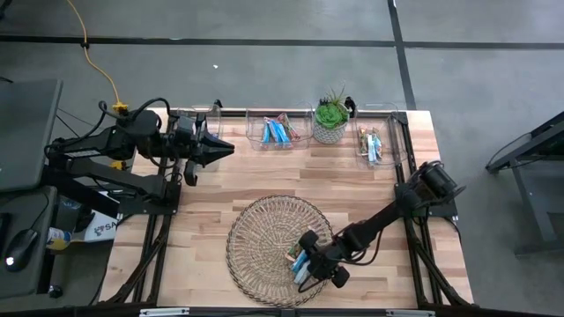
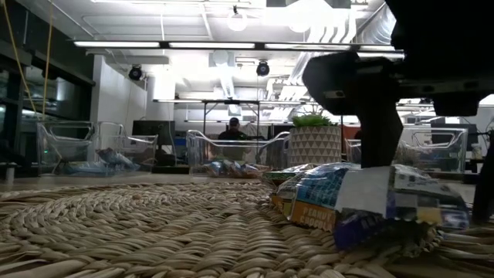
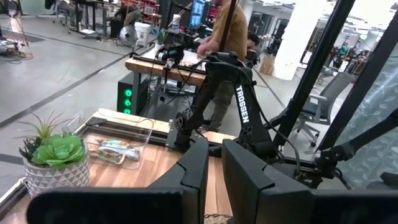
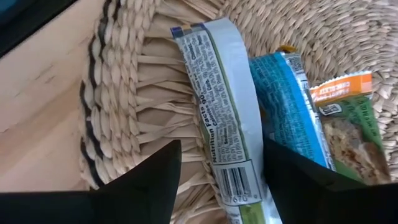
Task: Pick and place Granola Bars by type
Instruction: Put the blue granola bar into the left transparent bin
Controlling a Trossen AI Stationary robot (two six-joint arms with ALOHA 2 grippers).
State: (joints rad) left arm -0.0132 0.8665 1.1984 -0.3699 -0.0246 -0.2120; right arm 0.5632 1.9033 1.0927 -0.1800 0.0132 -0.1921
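The right gripper (image 1: pixel 306 267) hangs low over the lower right edge of the round woven basket (image 1: pixel 256 231), in the lower middle of the overhead frame. Its fingers (image 4: pixel 149 180) stand wide apart, one on each side of a pale silvery-blue granola bar (image 4: pixel 221 106) that lies face down with its nutrition panel and barcode showing. Nothing is held yet.

To do this pick well, I judge the fingers should drop straight down until they bracket only that pale bar, then close across its narrow width. A bright blue bar (image 4: pixel 289 109) lies just beside it, touching or overlapping its edge, and a green and orange bar (image 4: pixel 351 124) lies beyond that. The finger on that side needs to slip between the pale bar and the blue one, or two types may lift together. The foil looks slick, so a firm, centred squeeze seems wise.

The right arm reaches in from the lower right of the bench (image 1: pixel 211 189), bent at the elbow, wrist tipped down into the basket.

Clear bins along the upper edge of the bench already hold sorted bars: blue ones in the middle bin (image 1: pixel 278 130), tan ones in the right bin (image 1: pixel 374 143), with a potted succulent (image 1: pixel 331 119) between them.

The left gripper (image 1: pixel 220 147) waits at the upper left of the bench, fingers narrow and empty.
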